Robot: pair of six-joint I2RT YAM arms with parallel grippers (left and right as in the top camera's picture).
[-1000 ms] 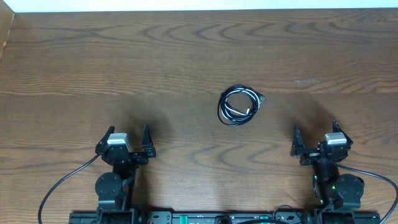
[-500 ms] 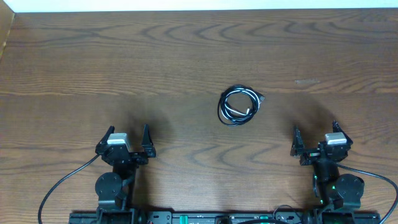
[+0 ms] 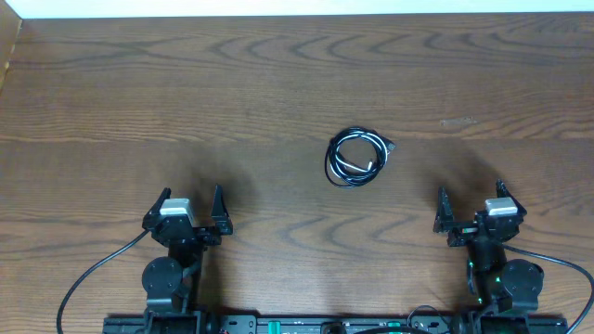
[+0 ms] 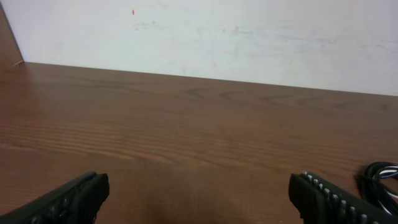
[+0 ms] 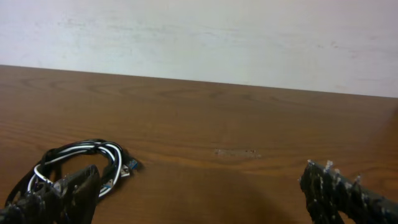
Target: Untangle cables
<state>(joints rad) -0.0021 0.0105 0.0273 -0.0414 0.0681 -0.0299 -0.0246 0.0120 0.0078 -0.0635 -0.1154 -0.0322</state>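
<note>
Nothing has shifted since the earlier overhead pictures; both arms sit where they were and the cables (image 3: pixel 357 158) lie in the same small coil on the wooden table (image 3: pixel 278 93).

The left gripper (image 3: pixel 193 195) is spread wide and holds nothing; the coil lies ahead of it and well off to its right, so the left wrist view catches only an edge of it (image 4: pixel 380 180) beyond the right finger.

The right gripper (image 3: pixel 470 190) is likewise spread wide and empty; the coil lies ahead of it and to its left, well apart from its fingers; in the right wrist view the black and white loops (image 5: pixel 81 165) show just past the left fingertip (image 5: pixel 62 196), partly hidden by it.
</note>
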